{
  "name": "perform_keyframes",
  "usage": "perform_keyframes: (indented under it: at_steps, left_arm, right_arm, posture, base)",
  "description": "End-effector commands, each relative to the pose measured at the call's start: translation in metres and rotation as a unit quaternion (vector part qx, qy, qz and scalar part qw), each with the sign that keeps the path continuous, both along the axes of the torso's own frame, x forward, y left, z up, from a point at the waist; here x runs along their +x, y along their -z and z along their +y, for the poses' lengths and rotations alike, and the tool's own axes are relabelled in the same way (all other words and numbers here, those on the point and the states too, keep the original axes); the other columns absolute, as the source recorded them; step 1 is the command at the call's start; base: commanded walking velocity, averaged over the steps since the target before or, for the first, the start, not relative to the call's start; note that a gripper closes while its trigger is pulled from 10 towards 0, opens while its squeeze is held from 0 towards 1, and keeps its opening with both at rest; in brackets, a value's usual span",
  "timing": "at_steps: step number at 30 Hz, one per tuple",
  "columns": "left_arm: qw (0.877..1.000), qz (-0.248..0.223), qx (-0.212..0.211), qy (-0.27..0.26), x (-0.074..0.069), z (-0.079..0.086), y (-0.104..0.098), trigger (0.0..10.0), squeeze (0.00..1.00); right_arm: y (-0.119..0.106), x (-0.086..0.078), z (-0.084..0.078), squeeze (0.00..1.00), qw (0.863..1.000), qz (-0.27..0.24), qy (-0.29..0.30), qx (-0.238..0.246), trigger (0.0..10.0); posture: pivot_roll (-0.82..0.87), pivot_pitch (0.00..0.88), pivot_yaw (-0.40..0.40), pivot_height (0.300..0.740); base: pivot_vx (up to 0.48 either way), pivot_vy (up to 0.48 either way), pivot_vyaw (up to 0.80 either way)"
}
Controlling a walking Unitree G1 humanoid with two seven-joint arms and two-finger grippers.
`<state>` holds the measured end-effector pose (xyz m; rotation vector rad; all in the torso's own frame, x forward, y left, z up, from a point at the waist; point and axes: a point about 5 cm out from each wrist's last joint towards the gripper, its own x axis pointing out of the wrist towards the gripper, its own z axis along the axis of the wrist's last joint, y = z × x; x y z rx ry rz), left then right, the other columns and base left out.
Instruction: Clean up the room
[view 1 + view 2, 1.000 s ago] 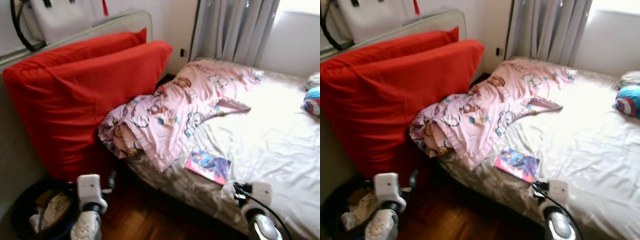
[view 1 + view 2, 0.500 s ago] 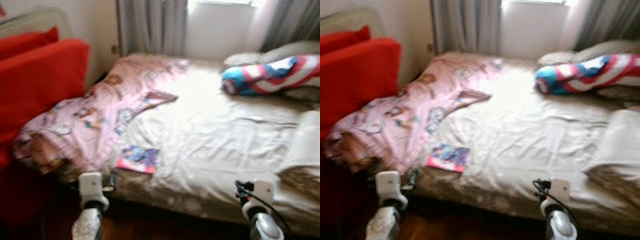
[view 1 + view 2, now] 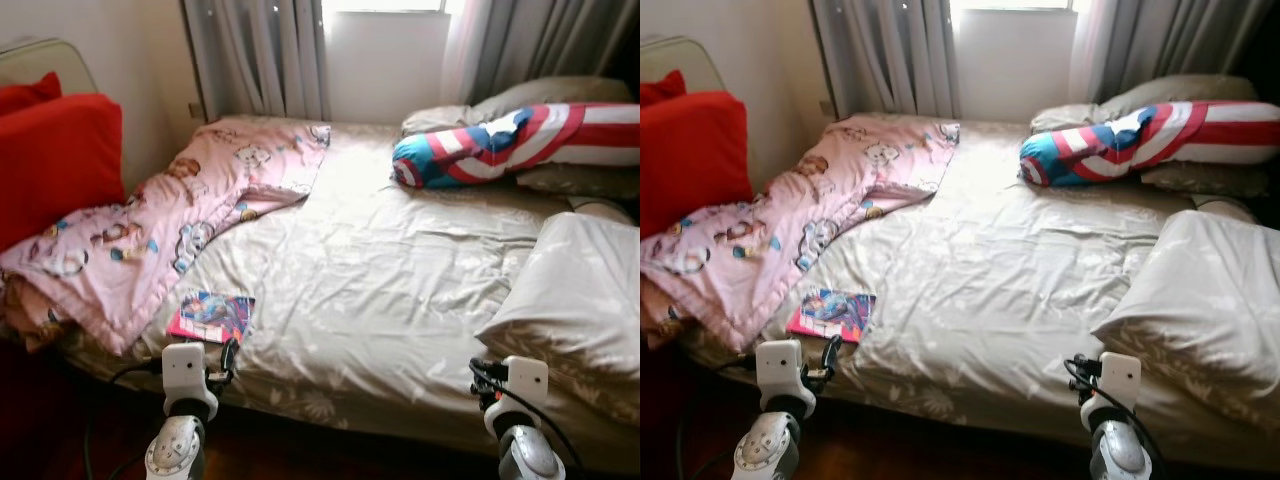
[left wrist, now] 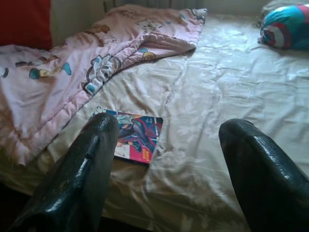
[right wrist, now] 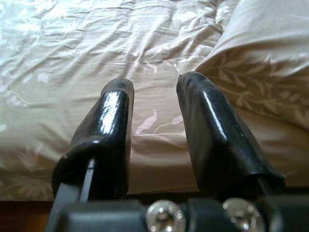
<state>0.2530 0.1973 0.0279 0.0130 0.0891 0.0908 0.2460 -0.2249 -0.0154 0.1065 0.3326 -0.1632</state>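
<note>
1. Facing bed; approach step, nothing picked up yet.
2. Book flat near bed's front left edge, beside pink blanket.
3. Left claw wide open, empty, aimed past book.
4. Right claw partly open, empty, near pillow.
5. Next, likely: move right claw to pillow, pinch its edge.

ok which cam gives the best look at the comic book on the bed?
Left wrist view: the comic book is closest there, cover art readable, framed between the open left gripper fingers. Both eye views show it smaller, at the bed edge beside the pink blanket.
</note>
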Motion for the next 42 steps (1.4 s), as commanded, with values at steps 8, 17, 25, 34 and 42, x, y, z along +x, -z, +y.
perform_keyframes:
  at_steps: [8,17,25,34,42]
  left_arm:
    - [1.0,0.007,0.006,0.003,-0.001,0.0049,0.0017,10.0,0.0]
    - [1.0,0.009,0.005,0.009,-0.0008,0.0037,0.0029,10.0,0.0]
    - [1.0,0.01,0.003,0.012,0.0001,0.003,0.0033,10.0,0.0]
    - [1.0,0.007,-0.004,0.013,0.0006,0.0045,0.0031,10.0,0.0]
    - [1.0,0.012,-0.007,0.017,0.0009,0.0029,0.0039,10.0,0.0]
  right_arm:
    - [-0.0016,0.0021,0.003,0.0,1.0,-0.008,0.004,0.003,10.0]
    - [-0.0015,0.0025,-0.0014,0.0,1.0,-0.001,0.008,0.005,10.0]
    - [-0.0023,0.0028,-0.0011,0.0,1.0,-0.005,0.005,0.004,10.0]
    - [-0.0033,0.0035,0.0012,0.0,1.0,-0.012,0.0,0.002,10.0]
    - [-0.0044,0.0051,0.0015,0.0,1.0,-0.014,-0.005,0.004,10.0]
  posture:
    - [-0.05,0.0,0.015,0.74]
    - [-0.07,0.0,0.02,0.74]
    - [-0.07,0.0,0.022,0.74]
    - [-0.07,0.0,0.024,0.74]
    - [-0.08,0.0,0.026,0.74]
  base:
    - [0.0,-0.457,0.0]
    - [0.0,-0.456,-0.13]
    - [0.0,-0.371,-0.74]
    - [0.0,0.0,0.0]
    - [0.0,0.0,0.0]
